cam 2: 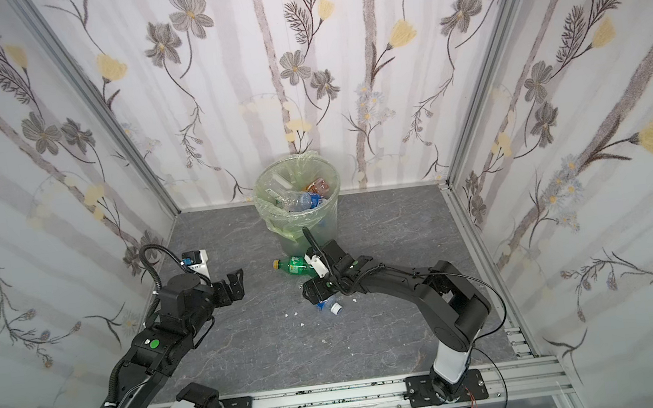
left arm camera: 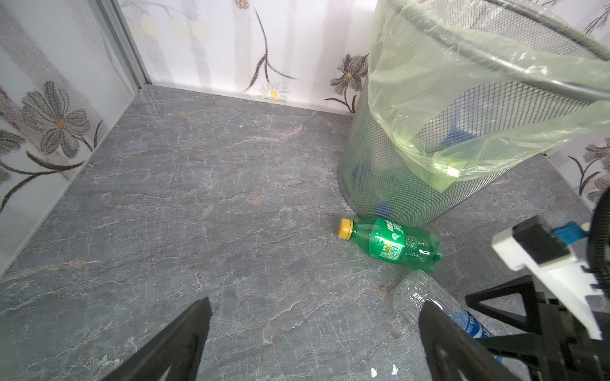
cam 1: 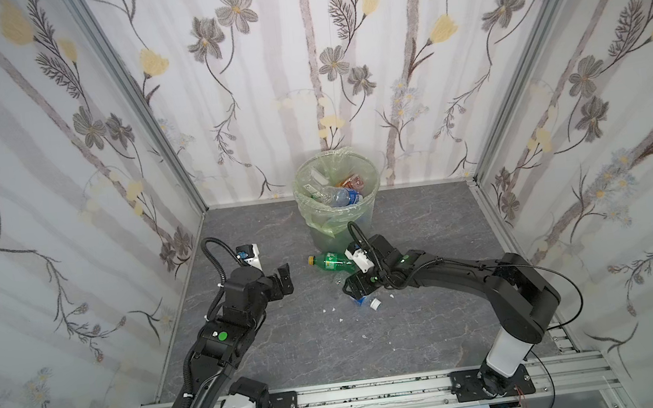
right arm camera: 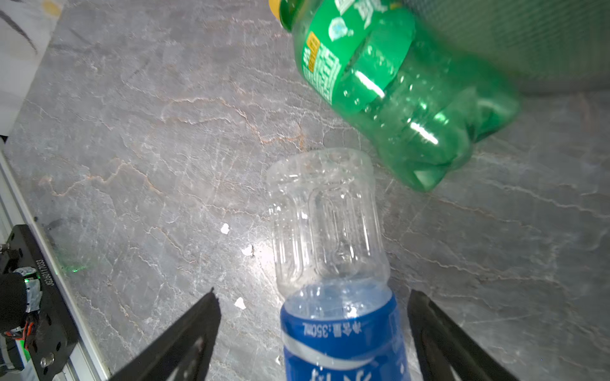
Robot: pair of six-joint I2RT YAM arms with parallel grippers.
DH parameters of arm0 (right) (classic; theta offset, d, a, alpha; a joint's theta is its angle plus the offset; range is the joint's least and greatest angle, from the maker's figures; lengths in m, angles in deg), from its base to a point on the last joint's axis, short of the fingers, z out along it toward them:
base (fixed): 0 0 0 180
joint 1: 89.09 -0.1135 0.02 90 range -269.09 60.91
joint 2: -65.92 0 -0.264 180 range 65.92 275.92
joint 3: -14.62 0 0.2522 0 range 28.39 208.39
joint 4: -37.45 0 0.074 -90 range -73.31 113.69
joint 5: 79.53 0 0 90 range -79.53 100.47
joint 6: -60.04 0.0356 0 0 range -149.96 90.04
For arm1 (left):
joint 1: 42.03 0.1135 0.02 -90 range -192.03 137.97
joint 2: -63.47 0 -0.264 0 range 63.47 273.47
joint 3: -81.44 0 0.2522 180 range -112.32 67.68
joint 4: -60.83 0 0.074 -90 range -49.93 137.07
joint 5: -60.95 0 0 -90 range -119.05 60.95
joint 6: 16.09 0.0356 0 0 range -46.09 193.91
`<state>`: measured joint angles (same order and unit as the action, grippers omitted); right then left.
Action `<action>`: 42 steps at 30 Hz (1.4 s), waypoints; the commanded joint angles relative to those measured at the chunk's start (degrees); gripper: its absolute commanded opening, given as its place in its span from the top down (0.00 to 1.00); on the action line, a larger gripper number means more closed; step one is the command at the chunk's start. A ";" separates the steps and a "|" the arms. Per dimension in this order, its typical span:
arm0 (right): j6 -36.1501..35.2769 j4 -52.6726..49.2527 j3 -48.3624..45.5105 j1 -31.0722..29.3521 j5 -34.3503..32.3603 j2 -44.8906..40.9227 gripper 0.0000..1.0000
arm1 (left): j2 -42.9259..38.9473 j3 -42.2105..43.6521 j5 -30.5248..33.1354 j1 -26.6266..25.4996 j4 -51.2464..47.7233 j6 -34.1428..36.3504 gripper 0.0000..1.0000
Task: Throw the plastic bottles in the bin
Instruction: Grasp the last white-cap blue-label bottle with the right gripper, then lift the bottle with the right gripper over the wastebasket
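The bin (cam 1: 371, 204) (cam 2: 332, 212) (left arm camera: 379, 184), mesh-walled with a light-green bag over its rim, stands by the back wall and holds several plastic bottles (cam 1: 338, 197). A green bottle (cam 1: 331, 262) (cam 2: 296, 266) (left arm camera: 392, 242) (right arm camera: 396, 89) with a yellow cap lies on the floor in front of it. A clear bottle with a blue label (cam 1: 365, 302) (cam 2: 330, 306) (left arm camera: 425, 297) (right arm camera: 330, 247) lies beside it. My right gripper (cam 1: 351, 288) (cam 2: 312, 292) (right arm camera: 313, 293) is open and straddles the clear bottle, with a gap on each side. My left gripper (cam 1: 285, 279) (cam 2: 237, 284) (left arm camera: 315, 301) is open and empty, left of both bottles.
Small white scraps (cam 1: 330, 309) (right arm camera: 225, 228) lie on the grey marbled floor (cam 1: 424, 235). Flowered walls close in the left, back and right sides. An aluminium rail (cam 1: 379, 391) carrying both arm bases runs along the front edge.
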<state>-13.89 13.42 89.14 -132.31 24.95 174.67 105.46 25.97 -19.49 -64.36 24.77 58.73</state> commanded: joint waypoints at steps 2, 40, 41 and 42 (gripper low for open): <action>1.49 2.88 0.84 -0.52 -1.08 2.54 0.13 | -0.51 0.31 0.02 0.16 2.28 0.61 0.00; -3.43 -7.43 -2.21 -3.18 -15.34 -27.34 0.49 | 2.45 -0.37 -1.01 0.27 3.46 1.98 0.00; -4.67 -8.72 0.23 -3.18 -16.32 -27.88 0.49 | 2.69 -0.55 -1.06 0.27 3.56 1.95 0.00; -5.80 -9.86 3.13 -3.18 -17.34 -28.00 0.49 | 2.93 -0.65 -1.17 0.27 3.69 1.89 0.00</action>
<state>-15.85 6.34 88.31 -135.43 11.29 147.54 108.02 26.08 -20.28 -64.10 25.82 60.43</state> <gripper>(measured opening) 0.582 0.997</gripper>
